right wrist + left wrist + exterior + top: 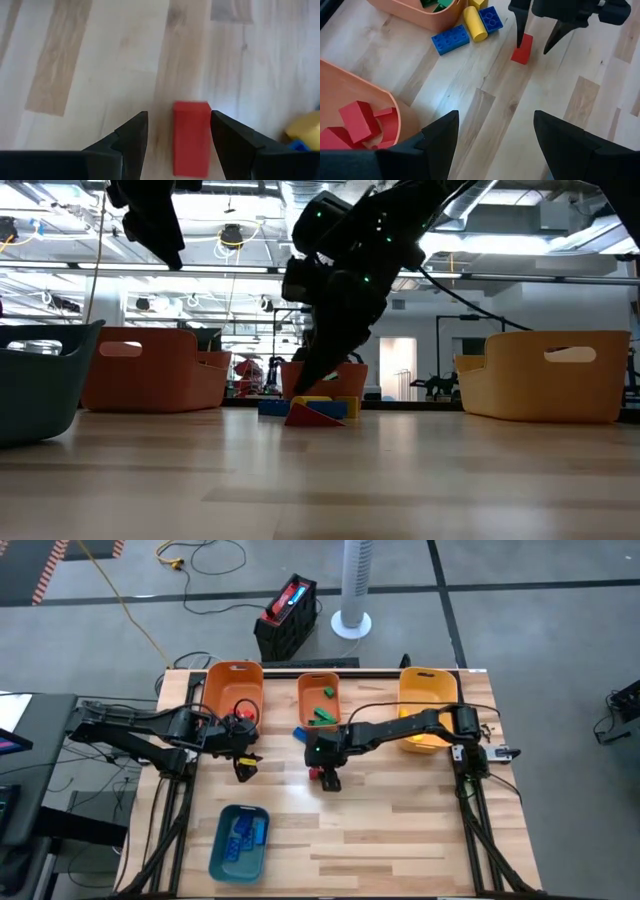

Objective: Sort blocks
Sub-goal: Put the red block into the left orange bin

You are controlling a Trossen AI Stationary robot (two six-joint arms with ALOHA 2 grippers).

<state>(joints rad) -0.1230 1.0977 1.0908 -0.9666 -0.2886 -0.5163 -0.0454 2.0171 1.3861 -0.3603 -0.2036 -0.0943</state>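
A red block (191,137) lies flat on the wooden table near its middle. My right gripper (177,131) has come down over it, open, with one finger on each side and the block closer to one finger; I see no contact. In the left wrist view the right gripper (532,49) straddles the red block (522,49). My left gripper (495,145) hovers open and empty above the table beside the orange bin (232,690), which holds red blocks (357,122). Two blue blocks (450,39) and two yellow ones (474,22) lie by the small orange bin (318,700).
The small orange bin holds green blocks (322,715). A yellow bin (428,698) stands at the far right and a teal bin (240,842) with blue blocks at the near left. Bare table stretches along the near side and right.
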